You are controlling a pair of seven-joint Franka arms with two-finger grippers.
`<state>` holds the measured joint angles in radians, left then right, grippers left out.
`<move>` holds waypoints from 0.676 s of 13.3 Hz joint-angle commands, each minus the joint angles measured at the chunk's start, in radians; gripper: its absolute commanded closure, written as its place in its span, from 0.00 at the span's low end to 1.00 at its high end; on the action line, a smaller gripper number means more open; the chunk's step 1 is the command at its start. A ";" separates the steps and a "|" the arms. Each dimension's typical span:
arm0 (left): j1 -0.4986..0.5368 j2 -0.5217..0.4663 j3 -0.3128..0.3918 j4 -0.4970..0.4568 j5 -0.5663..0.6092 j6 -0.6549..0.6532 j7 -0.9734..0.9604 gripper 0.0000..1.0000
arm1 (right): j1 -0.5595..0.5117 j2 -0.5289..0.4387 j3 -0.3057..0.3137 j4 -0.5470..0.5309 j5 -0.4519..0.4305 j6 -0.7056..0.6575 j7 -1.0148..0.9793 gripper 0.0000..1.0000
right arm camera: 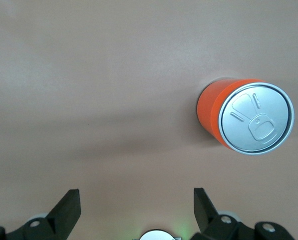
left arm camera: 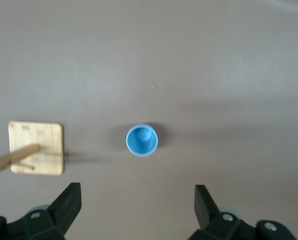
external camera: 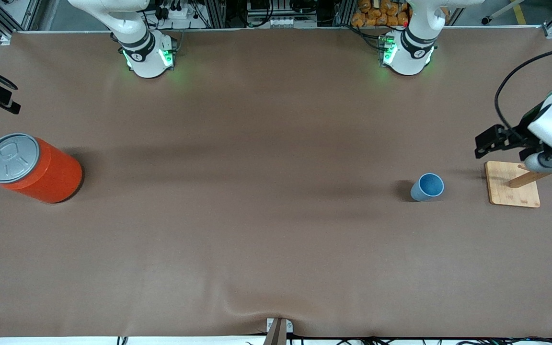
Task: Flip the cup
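Observation:
The cup (external camera: 428,187) is small, light blue and tapered. It stands upright on the brown table with its darker-blue inside facing up, toward the left arm's end. In the left wrist view the cup (left arm camera: 142,140) lies well clear of the fingertips. My left gripper (external camera: 484,146) hangs high over the table beside a wooden stand, open and holding nothing (left arm camera: 138,200). My right gripper (external camera: 3,98) waits high over the right arm's end of the table, open and holding nothing (right arm camera: 137,200).
A large orange can (external camera: 31,167) with a grey lid stands at the right arm's end, also in the right wrist view (right arm camera: 243,117). A wooden stand (external camera: 513,184) with a slanted peg sits beside the cup, toward the left arm's end (left arm camera: 36,148).

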<state>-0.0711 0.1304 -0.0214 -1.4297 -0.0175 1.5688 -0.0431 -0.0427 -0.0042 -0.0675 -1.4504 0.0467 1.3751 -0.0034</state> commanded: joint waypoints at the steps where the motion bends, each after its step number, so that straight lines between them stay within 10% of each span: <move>1: 0.004 -0.083 0.020 -0.079 -0.025 -0.013 -0.006 0.00 | -0.022 -0.004 0.011 0.007 0.004 -0.010 0.002 0.00; 9: -0.003 -0.232 0.055 -0.195 -0.010 0.000 -0.023 0.00 | -0.037 0.000 0.011 0.007 0.007 -0.010 0.000 0.00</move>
<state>-0.0693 -0.0993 0.0290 -1.6001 -0.0268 1.5456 -0.0542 -0.0610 -0.0035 -0.0697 -1.4507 0.0467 1.3749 -0.0034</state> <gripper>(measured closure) 0.000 0.000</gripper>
